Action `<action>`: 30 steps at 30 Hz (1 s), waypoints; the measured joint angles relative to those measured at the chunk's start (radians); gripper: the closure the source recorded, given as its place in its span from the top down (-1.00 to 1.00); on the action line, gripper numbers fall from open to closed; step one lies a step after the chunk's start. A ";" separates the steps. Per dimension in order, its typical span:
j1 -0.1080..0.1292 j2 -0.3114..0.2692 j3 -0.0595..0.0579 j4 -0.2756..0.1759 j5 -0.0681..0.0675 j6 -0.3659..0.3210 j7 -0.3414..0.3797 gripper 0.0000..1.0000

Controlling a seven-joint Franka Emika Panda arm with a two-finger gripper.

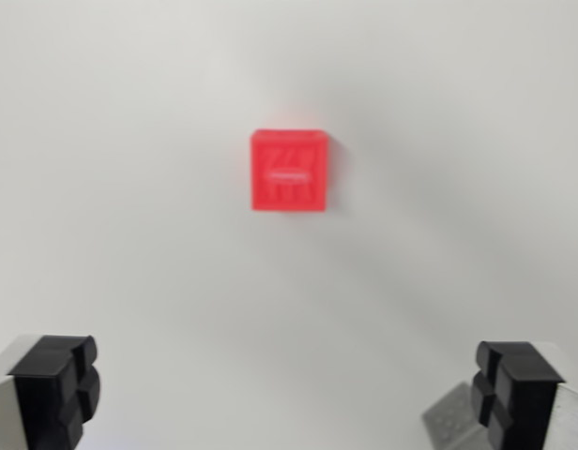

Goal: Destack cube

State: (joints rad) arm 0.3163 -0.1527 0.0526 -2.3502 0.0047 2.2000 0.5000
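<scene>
Red cube (289,171): on the white worktop (129,187), apart from a grey block — whether another cube sits beneath is hidden.
Tool (287,389): jaws spread wide, empty, high above the cube — apparently lined up for a descent.

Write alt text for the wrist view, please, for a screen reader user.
A small red plastic cube with raised markings on its face sits on a plain white surface, slightly blurred, above the frame's centre, with a grey block at the lower right. The gripper is open and empty, its black fingertips at the bottom corners, well clear of the cube.
</scene>
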 joint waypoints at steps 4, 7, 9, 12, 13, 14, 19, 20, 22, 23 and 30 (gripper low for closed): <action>0.000 -0.010 0.000 0.011 0.000 -0.020 0.000 1.00; 0.000 -0.016 0.000 0.020 0.001 -0.035 -0.001 1.00; 0.000 -0.018 0.000 0.023 0.001 -0.042 -0.001 1.00; 0.000 -0.022 0.000 0.027 0.001 -0.049 -0.001 1.00; 0.000 -0.023 0.000 0.028 0.001 -0.051 -0.001 1.00; 0.000 -0.024 0.000 0.029 0.001 -0.053 -0.001 1.00; 0.000 -0.023 0.000 0.030 0.001 -0.055 -0.001 1.00; 0.000 -0.023 0.000 0.030 0.001 -0.055 -0.001 1.00; 0.000 -0.023 0.000 0.030 0.001 -0.055 -0.001 1.00; 0.000 -0.023 0.000 0.030 0.001 -0.055 -0.001 1.00; 0.000 -0.023 0.000 0.030 0.001 -0.055 -0.001 1.00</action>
State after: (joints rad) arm 0.3162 -0.1760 0.0524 -2.3202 0.0059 2.1452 0.4989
